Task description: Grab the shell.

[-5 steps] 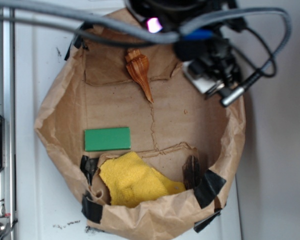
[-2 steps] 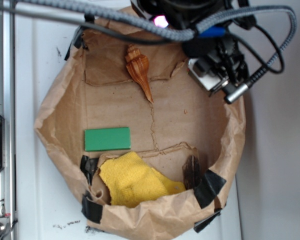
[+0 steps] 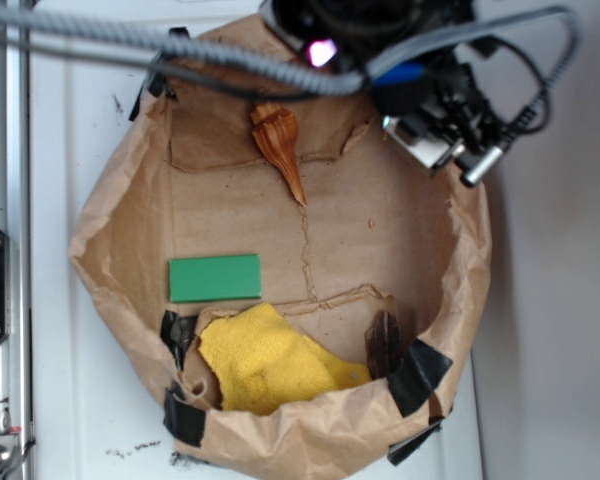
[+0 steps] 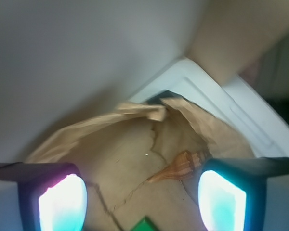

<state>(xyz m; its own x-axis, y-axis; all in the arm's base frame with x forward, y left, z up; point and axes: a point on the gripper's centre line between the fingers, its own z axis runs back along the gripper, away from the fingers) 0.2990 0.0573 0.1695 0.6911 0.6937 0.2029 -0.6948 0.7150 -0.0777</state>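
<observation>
The shell point(image 3: 278, 140) is orange-brown and ribbed. It lies at the back of the brown paper bag's floor with its pointed tail toward the middle, and a grey cable hides its spire tip. My gripper point(image 3: 365, 60) hangs high over the bag's back rim, to the right of the shell and apart from it. In the wrist view the gripper point(image 4: 142, 197) is open and empty. There the shell point(image 4: 180, 168) lies on the paper beyond the jaws, close to the right finger point(image 4: 221, 202).
The paper bag point(image 3: 100, 200) has raised crumpled walls with black tape patches. Inside lie a green block point(image 3: 215, 277), a yellow cloth point(image 3: 270, 362) and a dark brown bark-like piece point(image 3: 383, 343). Grey cables point(image 3: 130, 35) cross the top. A metal rail point(image 3: 0, 150) runs down the left.
The arm and its cables have shifted slightly, and a cable now covers the shell's spire. The shell has not moved.
</observation>
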